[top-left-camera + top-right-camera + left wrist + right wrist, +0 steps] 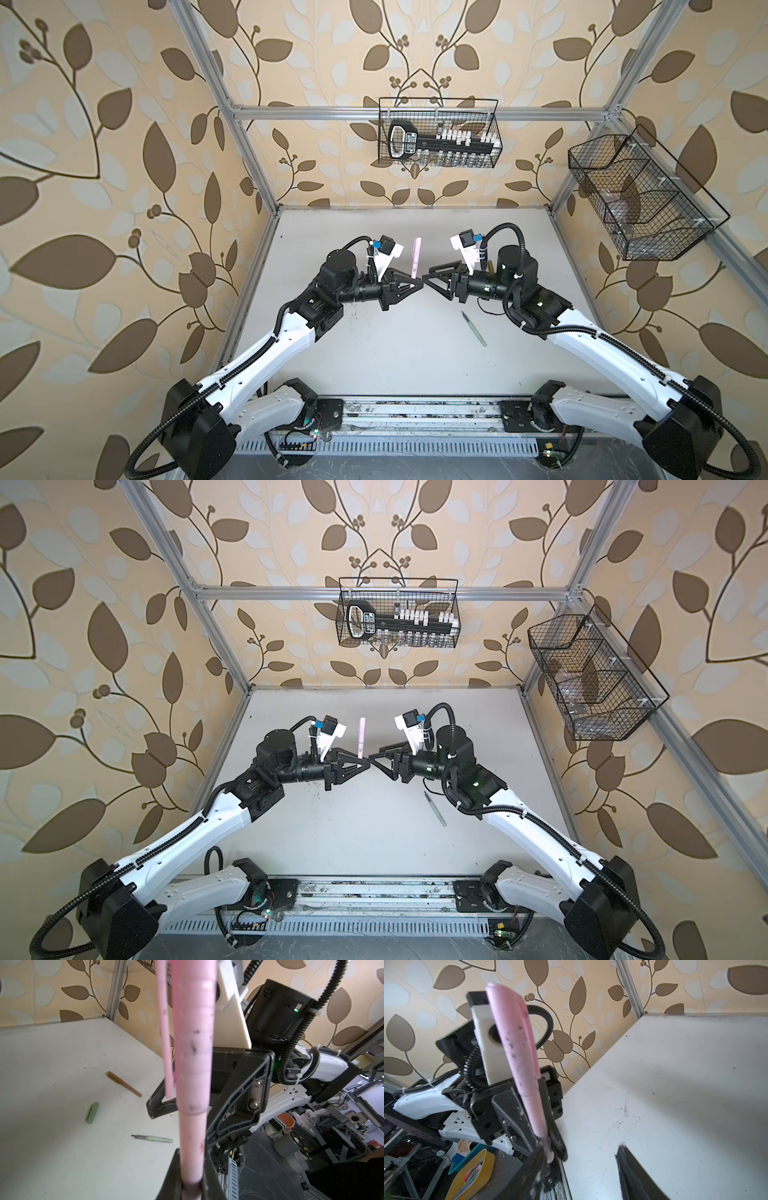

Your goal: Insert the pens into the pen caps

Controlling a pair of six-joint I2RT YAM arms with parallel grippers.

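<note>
Above the white table (pixel 374 340), the left gripper (pixel 417 285) clamps the pink pen (pixel 415 259), probably light, stiff and slick, by its bare barrel, the safest hold. The right gripper (pixel 428 274) has its jaws apart and empty.

left pincer (pixel 417 285) clamped tight; right pincer (pixel 428 274) jaws apart
</note>
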